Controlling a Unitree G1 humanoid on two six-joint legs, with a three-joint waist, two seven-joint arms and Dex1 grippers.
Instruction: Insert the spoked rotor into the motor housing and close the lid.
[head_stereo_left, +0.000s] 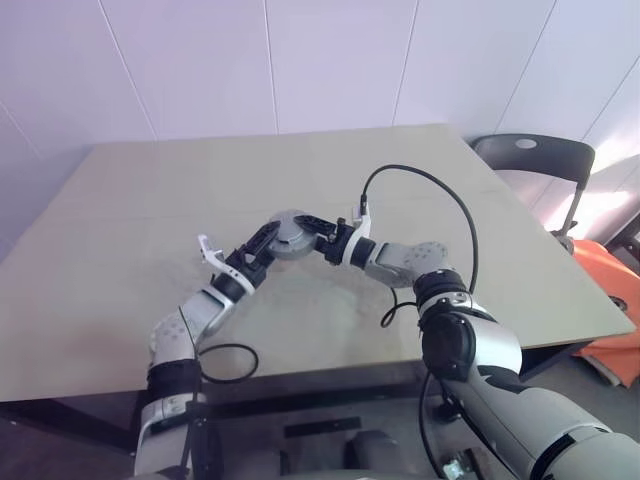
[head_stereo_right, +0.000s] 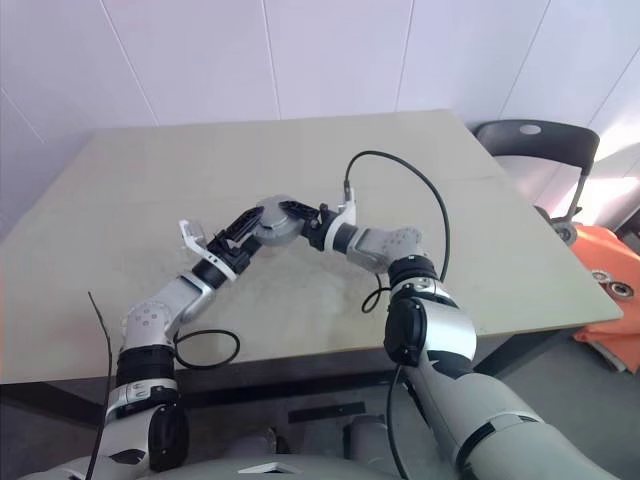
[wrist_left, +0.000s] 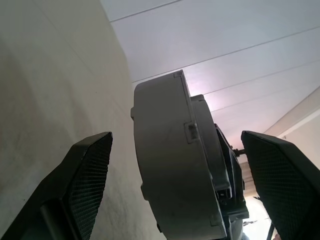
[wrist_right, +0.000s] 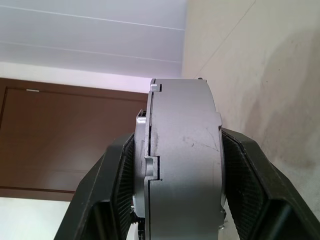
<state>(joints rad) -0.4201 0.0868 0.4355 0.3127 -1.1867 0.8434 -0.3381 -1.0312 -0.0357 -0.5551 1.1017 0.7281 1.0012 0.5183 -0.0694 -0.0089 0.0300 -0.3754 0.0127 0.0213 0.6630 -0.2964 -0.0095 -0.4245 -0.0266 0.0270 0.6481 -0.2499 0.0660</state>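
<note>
Right pincer clamps motor housing across its flat faces; rigid, heavy-looking smooth metal, likely slippery. Left pincer open, straddling its rim above bench

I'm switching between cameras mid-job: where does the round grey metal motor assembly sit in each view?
Left eye view: the round grey metal motor housing is mid-picture, above the beige table, in the right gripper, with the left gripper beside it.
Right eye view: just left of centre.
Left wrist view: central, between open black fingers.
Right wrist view: central, clamped edge-on.
Shared landmark: the table.
</note>
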